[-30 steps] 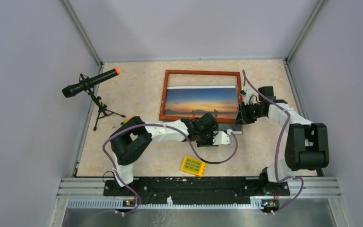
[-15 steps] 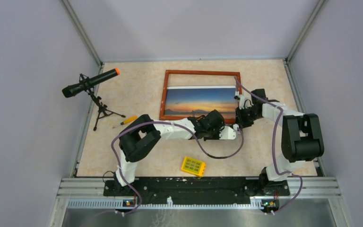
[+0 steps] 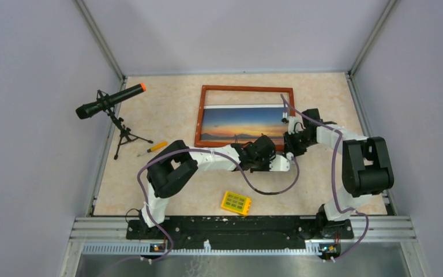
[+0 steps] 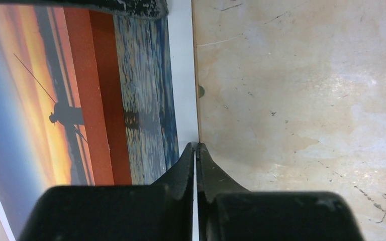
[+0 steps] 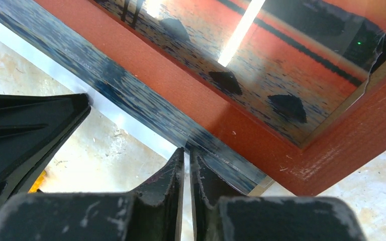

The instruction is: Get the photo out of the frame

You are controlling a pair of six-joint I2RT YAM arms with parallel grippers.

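The photo [image 3: 245, 122] is only partly out, I judge: flat on the table [image 4: 291, 100], it sticks past the 6 o'clock rail of the frame [image 3: 246, 88]. Left fingers [image 4: 183, 168] pinch its white margin, and right fingers [image 5: 173, 173], nearly closed, are over it near the 5 o'clock corner. The arms hide that corner from above.

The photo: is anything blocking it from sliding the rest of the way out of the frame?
Nothing visible blocks it. The photo pokes out under the frame's near bar, with the left fingers pinching its white edge. Only the yellow block lies further toward the arms.
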